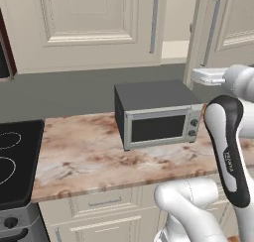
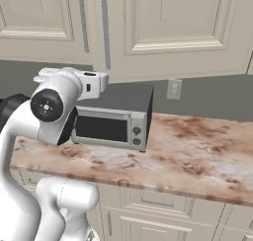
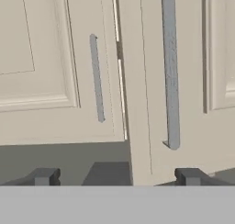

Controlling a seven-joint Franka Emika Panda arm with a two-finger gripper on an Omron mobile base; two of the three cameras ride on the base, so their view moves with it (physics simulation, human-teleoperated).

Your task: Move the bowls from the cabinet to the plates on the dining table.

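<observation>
The gripper [image 3: 117, 177] stands with its two dark fingertips [image 3: 43, 176] spread wide and nothing between them, and what it faces is the cream wall cabinet [image 3: 41, 67], not any bowl. From the hand view, the nearer silver bar handle [image 3: 170, 71] lies ahead of the open jaws and off toward the right-hand tip, its long axis running upright, its lower end just above that tip's level. A second bar handle [image 3: 96, 78] sits on the neighbouring door, farther off, on the other side of the dark seam between the two doors. That nearer door looks to stand slightly ajar, and in the left base view the right-hand cabinet door [image 1: 225, 32] is swung outward, showing a pale shelf edge behind it. I cannot see the bowls from here; I take them to be inside the cabinet, behind these doors. The plates and the dining table are somewhere else in the room. The arm is raised high, its elbow bent up over the marble counter [image 1: 84, 154], the wrist [image 2: 89, 84] turned to point the hand level at the cabinet fronts above the grey toaster oven [image 1: 158, 119]. As I judge it, the task is at its opening step: the nearer door is already ajar, so the hand must shift left to its free edge, not onto the handle.
</observation>
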